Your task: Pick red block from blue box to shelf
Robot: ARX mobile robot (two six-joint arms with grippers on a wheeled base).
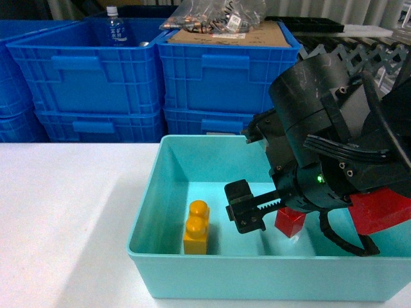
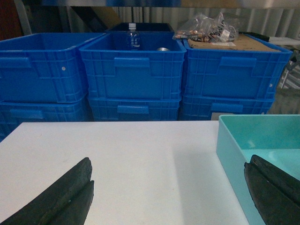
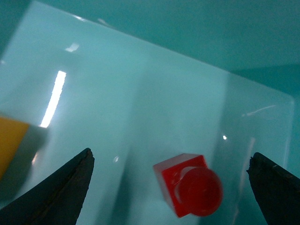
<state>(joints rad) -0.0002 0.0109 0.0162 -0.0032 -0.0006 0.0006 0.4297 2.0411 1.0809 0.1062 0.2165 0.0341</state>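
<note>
The red block (image 1: 290,222) lies on its side on the floor of the blue box (image 1: 144,218), right of the middle. My right gripper (image 1: 282,208) hangs inside the box just above the block. In the right wrist view the gripper (image 3: 171,157) is open, and the red block (image 3: 190,185) lies on its side between and below its two dark fingers, touching neither. My left gripper (image 2: 168,161) is open over the white table with nothing in it, its right finger by the blue box's (image 2: 234,140) left wall. I cannot make out the shelf.
A yellow two-stud brick (image 1: 196,228) stands in the box, left of the red block. Dark blue ribbed crates (image 1: 96,70) are stacked behind the table, one holding a bottle (image 1: 114,29), another topped with a bag of small parts (image 1: 212,16).
</note>
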